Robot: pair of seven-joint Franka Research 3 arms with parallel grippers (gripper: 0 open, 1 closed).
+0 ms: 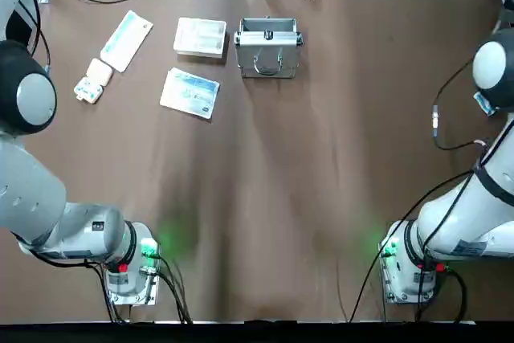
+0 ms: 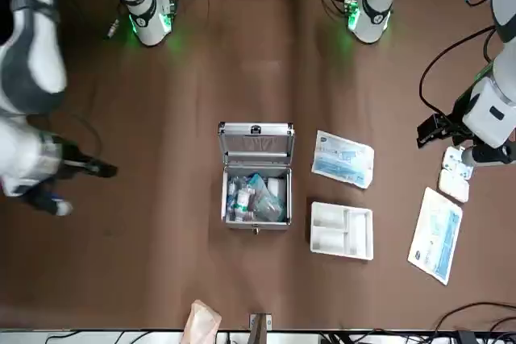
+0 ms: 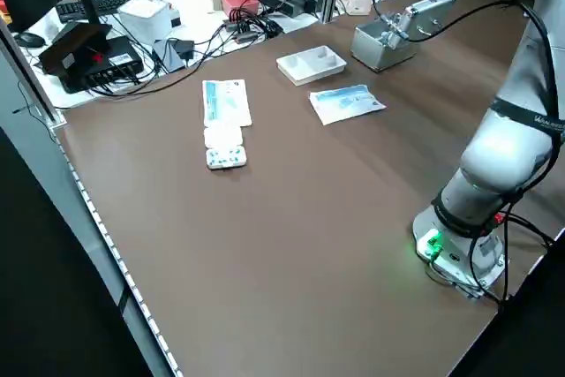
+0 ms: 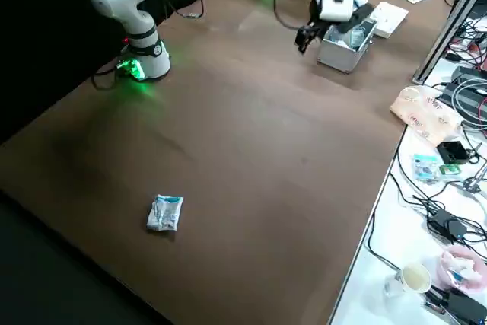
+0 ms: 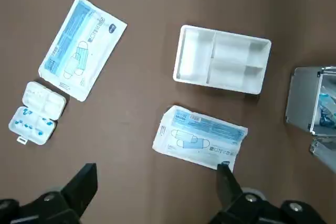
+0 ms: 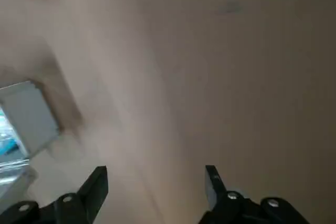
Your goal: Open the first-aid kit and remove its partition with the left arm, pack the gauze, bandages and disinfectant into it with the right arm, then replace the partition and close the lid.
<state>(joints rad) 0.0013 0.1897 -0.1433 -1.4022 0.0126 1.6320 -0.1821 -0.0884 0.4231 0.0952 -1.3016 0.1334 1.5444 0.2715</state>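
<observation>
Packet, blue-white point(image 1: 192, 93): flat, nearer the robot than partition point(image 1: 200, 36). First-aid kit point(image 2: 257, 195): right of partition, upright, mouth upward, latch side away from the robot, long axis roughly left-to-right; clear bags point(image 2: 270, 203) inside. Lid point(image 2: 256, 142): open, tipped back toward the robot. Partition: compartments upward, long axis left-to-right. Left gripper point(image 5: 157, 179): above table's left side, wide open, empty. Right gripper point(image 6: 156, 182): above right side, wide open, empty.

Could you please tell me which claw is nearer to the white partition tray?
Left. The left claw is open, off the tray's left side; the right claw is farther off, beyond the first-aid kit on the right.
</observation>
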